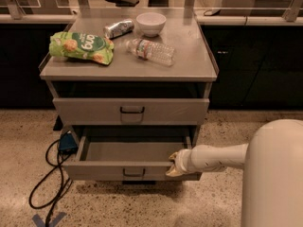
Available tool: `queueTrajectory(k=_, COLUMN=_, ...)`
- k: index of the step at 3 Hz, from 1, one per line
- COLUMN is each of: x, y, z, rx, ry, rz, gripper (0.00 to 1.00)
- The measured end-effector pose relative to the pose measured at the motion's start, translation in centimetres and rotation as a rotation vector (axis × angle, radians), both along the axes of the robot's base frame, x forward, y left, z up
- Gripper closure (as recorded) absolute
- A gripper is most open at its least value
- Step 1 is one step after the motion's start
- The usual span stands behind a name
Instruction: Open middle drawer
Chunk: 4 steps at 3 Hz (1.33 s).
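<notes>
The middle drawer (102, 170) is a wide, shallow grey metal drawer with a small black bar handle (134, 172). It stands pulled well out of the cabinet, and its inside looks empty. My gripper (173, 165) is on the end of a white arm coming in from the right. It sits at the right end of the drawer's front panel, against its top rim. The top drawer (94, 111) above is closed in line with the cabinet front. The bottom drawer is hidden under the open one.
On the cabinet top (189, 67) lie a green snack bag (81, 46), a can (118, 28), a white bowl (151, 22) and a plastic bottle (150, 51). A black cable (47, 183) and a blue plug (67, 142) lie on the floor at the left. My white body (274, 178) fills the lower right.
</notes>
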State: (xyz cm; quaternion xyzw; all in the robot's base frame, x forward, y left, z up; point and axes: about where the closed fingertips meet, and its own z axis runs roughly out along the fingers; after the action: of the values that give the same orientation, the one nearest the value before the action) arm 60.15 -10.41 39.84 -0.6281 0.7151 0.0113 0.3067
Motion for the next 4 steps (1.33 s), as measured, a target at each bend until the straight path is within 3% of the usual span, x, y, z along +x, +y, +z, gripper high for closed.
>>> queueTrajectory(k=1, x=-0.1, y=0.1, z=0.4, rx=-0.004, ry=-0.020, rz=0.012, gripper=1.00)
queueTrajectory(k=2, x=-2.3, y=-0.3, z=0.0, rx=-0.006, ry=-0.050, rz=0.006, gripper=1.00)
queueTrajectory(k=4, x=-3.3, y=-0.2, z=0.3, rx=-0.009, ry=-0.060, rz=0.005, gripper=1.00)
